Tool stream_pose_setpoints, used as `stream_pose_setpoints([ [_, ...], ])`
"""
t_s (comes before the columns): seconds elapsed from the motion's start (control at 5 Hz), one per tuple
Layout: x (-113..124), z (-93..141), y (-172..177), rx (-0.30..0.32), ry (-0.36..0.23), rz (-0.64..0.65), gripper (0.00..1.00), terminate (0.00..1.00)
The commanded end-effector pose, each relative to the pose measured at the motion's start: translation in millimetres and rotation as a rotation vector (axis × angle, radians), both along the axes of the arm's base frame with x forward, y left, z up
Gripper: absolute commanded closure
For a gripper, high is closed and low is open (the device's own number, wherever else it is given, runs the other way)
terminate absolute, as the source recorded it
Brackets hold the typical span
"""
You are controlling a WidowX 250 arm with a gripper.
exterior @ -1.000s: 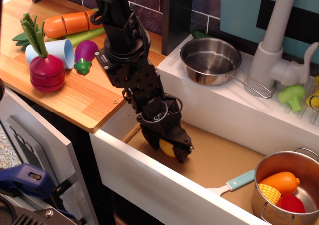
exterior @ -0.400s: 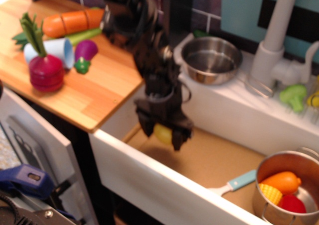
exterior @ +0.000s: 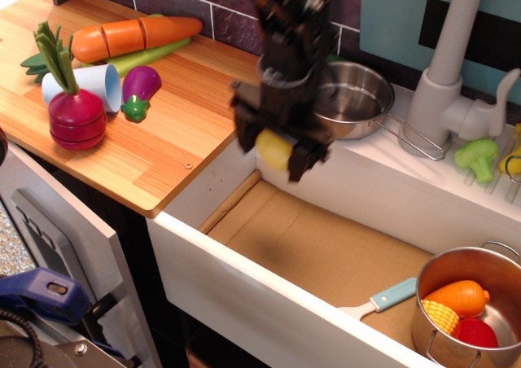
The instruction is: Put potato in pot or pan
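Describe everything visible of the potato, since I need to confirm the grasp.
The potato is a small, smooth, yellow, rounded toy, plastic by its look. It sits clamped between the dark fingers of the tool, which hide its sides. It hangs in the air above the open drawer, just left of the steel pan. Only the tool touches it.

The small, smooth, yellow egg-shaped plastic potato (exterior: 274, 149) is off every surface, held in the air between the two black fingers (exterior: 307, 155) of the robot's gripper (exterior: 277, 151). Only its rounded yellow lower part shows; the rest is hidden by the gripper body above it. It hangs over the near white edge of the sink counter, just in front of the shallow shiny steel pan (exterior: 352, 99) standing there, and above the brown cardboard floor of the open drawer. The deep steel pot (exterior: 437, 280) in the drawer's right corner is well apart from it, lower and to the right.
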State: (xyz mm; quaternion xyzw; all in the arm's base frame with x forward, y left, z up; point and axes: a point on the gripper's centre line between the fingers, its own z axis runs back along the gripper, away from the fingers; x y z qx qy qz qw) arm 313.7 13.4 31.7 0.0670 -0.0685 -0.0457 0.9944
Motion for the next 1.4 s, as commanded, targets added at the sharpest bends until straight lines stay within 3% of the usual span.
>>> stream_pose_setpoints([
  [0.0, 34.2, 59.1, -7.0, 0.048, -0.156, -0.069, 1.0, 0.0],
  [0.2, 56.6, 76.8, -12.9, 0.07, -0.209, -0.136, 1.0, 0.0],
  [0.4, 71.9, 80.1, -8.6, 0.081, -0.252, -0.19, 1.0, 0.0],
  [0.6, 86.8, 76.4, -5.1, 0.017, -0.235, -0.228, 0.0, 0.0],
  [1.0, 90.4, 69.2, -5.7, -0.009, -0.248, -0.253, 0.0, 0.0],
  [1.2, 90.4, 69.2, -5.7, -0.009, -0.248, -0.253, 0.0, 1.0],
])
